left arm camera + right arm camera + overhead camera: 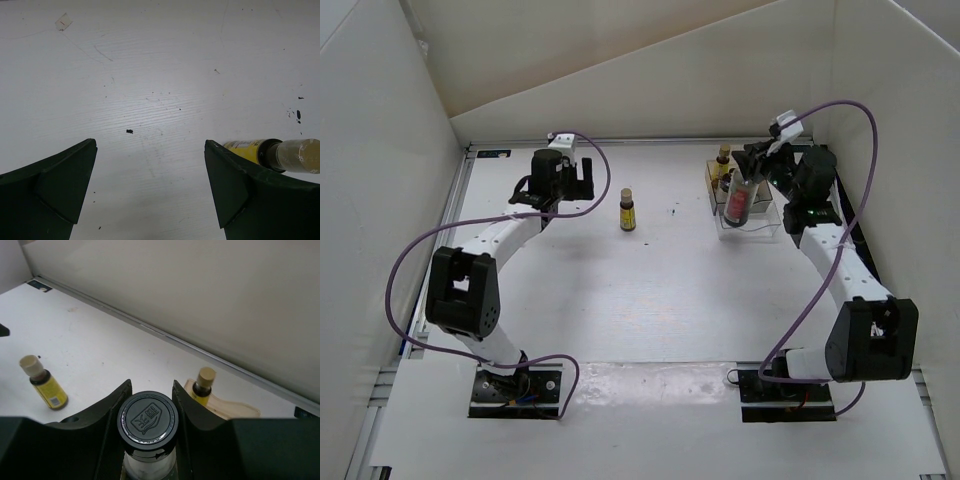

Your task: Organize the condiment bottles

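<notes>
Right pincer (149, 390) is clamped on the black cap (146, 421) of the tall clear bottle (738, 202), over at the clear box (767, 225), far right; landed or lifted, I can't tell. It looks stiff, smooth and probably slippery, with a red label around its side, and it could swing. The cap seems the surest hold. Left pincer (150, 145) stands apart and empty, beside one yellow bottle (627, 210) on the counter (650, 300). A second yellow bottle (724, 156) stands at the box's far side.
</notes>
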Available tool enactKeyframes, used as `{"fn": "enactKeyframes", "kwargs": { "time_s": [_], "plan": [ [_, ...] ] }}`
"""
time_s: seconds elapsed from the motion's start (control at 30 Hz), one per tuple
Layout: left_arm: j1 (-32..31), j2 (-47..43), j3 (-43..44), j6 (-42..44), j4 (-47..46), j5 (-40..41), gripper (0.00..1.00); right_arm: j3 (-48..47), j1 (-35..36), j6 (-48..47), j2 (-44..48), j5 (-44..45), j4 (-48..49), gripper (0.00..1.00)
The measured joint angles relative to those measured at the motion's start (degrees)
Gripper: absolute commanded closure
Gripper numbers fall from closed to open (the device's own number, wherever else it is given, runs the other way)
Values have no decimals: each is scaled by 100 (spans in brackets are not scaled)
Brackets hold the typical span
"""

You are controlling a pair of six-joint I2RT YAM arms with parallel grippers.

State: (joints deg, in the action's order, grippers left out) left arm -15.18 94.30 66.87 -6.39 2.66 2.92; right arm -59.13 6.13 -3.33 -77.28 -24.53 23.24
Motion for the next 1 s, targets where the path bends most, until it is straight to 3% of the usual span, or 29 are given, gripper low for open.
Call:
{"fn": "enactKeyframes", "kwargs": {
  "time_s": [0.67, 1.0],
  "plan": [
    [-70, 372, 319, 39, 79, 2, 0, 295, -599, 212, -22, 63, 621, 100],
    [-70, 566, 400, 59, 96, 2, 0, 667, -874, 455, -688, 20, 1292, 100]
  ]
}}
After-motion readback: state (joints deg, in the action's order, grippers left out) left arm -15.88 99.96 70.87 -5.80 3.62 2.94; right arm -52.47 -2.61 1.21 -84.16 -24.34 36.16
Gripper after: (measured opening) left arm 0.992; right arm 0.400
